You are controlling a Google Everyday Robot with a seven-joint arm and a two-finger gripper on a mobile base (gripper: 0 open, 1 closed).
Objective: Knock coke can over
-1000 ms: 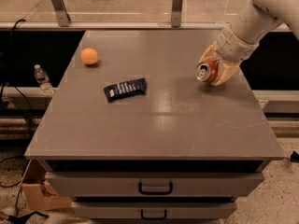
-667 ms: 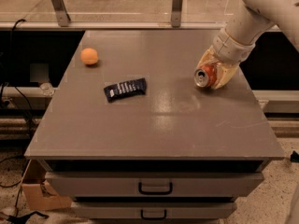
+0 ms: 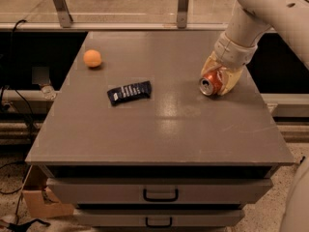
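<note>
The red coke can [image 3: 210, 84] lies tipped on its side at the right of the grey table [image 3: 159, 129], its silver top facing the camera and to the left. My gripper [image 3: 222, 77] comes down from the white arm at the upper right. Its pale translucent fingers [image 3: 233, 81] sit on either side of the can and hold it against the tabletop.
An orange ball-like fruit [image 3: 92, 58] sits at the far left of the table. A flat dark blue snack wrapper [image 3: 129, 92] lies left of the middle. Drawers with handles [image 3: 160, 195] are below the front edge. A glass barrier with posts [image 3: 183, 6] runs along the back.
My gripper and the can have moved slightly down and left, toward the front. The can has tipped further and now rests low on the table.
</note>
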